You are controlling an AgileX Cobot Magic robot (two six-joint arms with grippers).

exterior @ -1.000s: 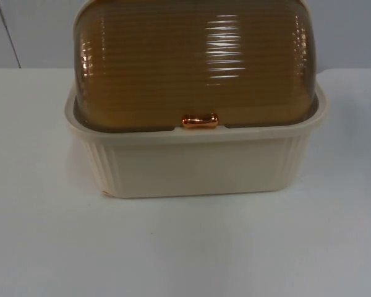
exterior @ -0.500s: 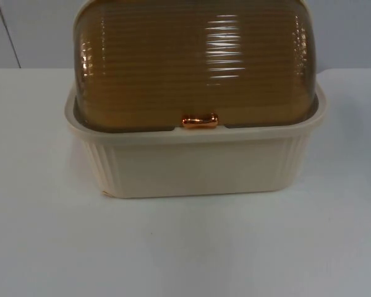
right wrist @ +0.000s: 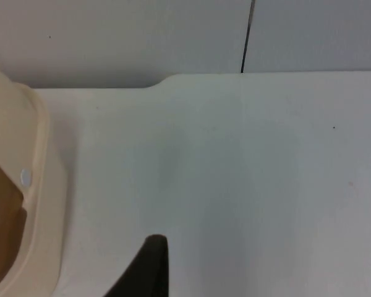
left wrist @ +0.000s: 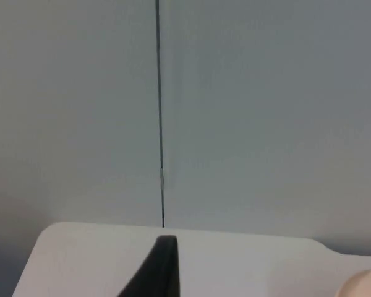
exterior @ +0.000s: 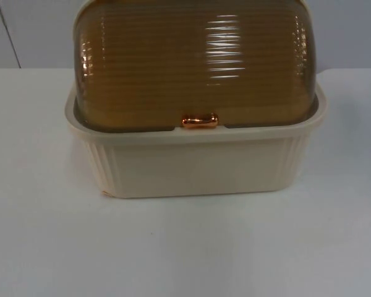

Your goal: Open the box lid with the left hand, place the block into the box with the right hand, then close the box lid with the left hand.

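A cream ribbed box (exterior: 195,164) stands in the middle of the table in the top view. Its amber, ridged, domed lid (exterior: 195,62) is down on the rim, with a copper handle (exterior: 200,120) at the front edge. My left gripper (left wrist: 162,272) hangs above the table's far edge and faces the grey partition wall; a cream corner of the box (left wrist: 366,286) lies beside it. My right gripper (right wrist: 149,267) is open above bare table, just beside the box's cream rim (right wrist: 42,185), with nothing between its fingers.
White table top (exterior: 185,247) stretches in front of the box and to both sides. The grey partition wall (left wrist: 247,111) with a dark vertical seam (left wrist: 159,111) closes off the back.
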